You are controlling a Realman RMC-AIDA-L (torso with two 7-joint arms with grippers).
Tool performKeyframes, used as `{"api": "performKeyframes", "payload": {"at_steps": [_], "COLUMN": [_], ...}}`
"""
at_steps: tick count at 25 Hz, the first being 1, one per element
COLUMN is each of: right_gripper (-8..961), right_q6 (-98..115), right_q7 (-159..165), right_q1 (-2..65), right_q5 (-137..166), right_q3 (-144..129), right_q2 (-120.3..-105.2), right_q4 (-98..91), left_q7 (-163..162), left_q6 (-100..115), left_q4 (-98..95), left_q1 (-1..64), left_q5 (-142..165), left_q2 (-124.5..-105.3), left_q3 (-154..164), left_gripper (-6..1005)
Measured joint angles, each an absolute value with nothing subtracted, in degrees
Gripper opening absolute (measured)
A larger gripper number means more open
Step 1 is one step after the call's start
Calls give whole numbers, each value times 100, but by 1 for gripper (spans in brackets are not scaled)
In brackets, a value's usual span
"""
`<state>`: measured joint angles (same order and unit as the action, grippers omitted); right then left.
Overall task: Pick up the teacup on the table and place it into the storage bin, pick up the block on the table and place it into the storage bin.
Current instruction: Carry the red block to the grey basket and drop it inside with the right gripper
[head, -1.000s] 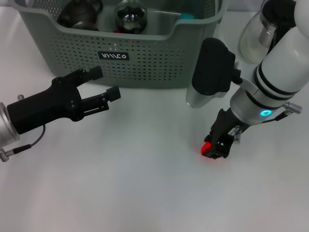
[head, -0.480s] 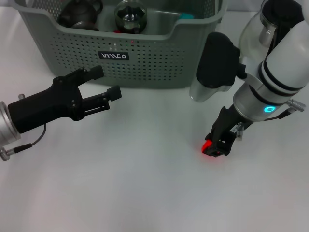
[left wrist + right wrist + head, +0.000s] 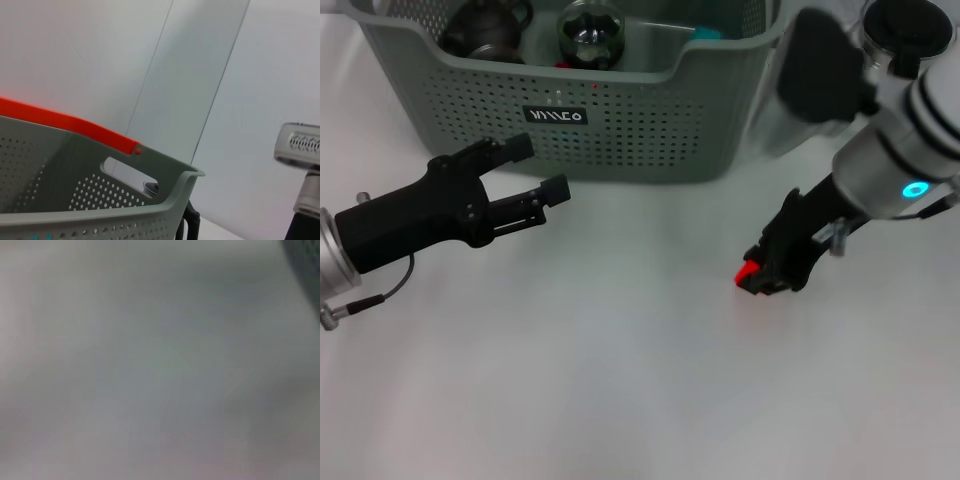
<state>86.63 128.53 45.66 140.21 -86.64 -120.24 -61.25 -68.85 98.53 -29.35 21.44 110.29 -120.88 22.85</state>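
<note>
Block (image 3: 748,274), small and red, sits clamped in the right gripper (image 3: 767,277) just in front of the storage bin's (image 3: 650,140) right corner. Judged step: carrying it binward; next, raise it over the rim and release. Left gripper (image 3: 535,178) hovers unclenched, empty, before the bin's label.

You have a white counter (image 3: 620,380) filling most of the head view. Inside the basket, at the far edge of that view, sits a dark, rounded teapot-like pot (image 3: 485,28), and just beside it a dark glass ball-shaped item (image 3: 590,32) catching reflections. A teal object (image 3: 708,33) peeks out further along. In the left wrist view, an orange strip (image 3: 65,122) runs behind the rim.
</note>
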Motion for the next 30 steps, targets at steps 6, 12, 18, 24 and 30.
{"api": "performKeyframes", "payload": {"at_steps": [6, 12, 18, 24, 30], "right_gripper": [304, 303, 294, 246, 242], "right_q6": [9403, 10224, 10366, 10072, 8886], "right_q7": [12159, 11477, 11039, 10767, 11002], "right_q1": [4279, 4113, 3936, 3897, 4188], "right_q5": [13538, 12433, 11270, 10496, 10421], "right_q3": [-7216, -5598, -4626, -4558, -4963], "right_q2": [-12021, -11976, -11945, -11993, -12019], "right_q4": [-6720, -7047, -7029, -7013, -7012], "left_q7": [-6884, -6885, -6893, -6894, -6892], "left_q6": [9852, 9852, 9852, 9852, 9853], "left_q4": [-2935, -2936, -2935, -2936, -2936], "left_q1": [2114, 2130, 2135, 2129, 2107], "left_q5": [11007, 11007, 11004, 11003, 11007], "left_q2": [-12075, -12076, -12076, -12076, -12095], "left_q3": [2285, 2285, 2285, 2285, 2285], "left_gripper": [884, 883, 876, 876, 876]}}
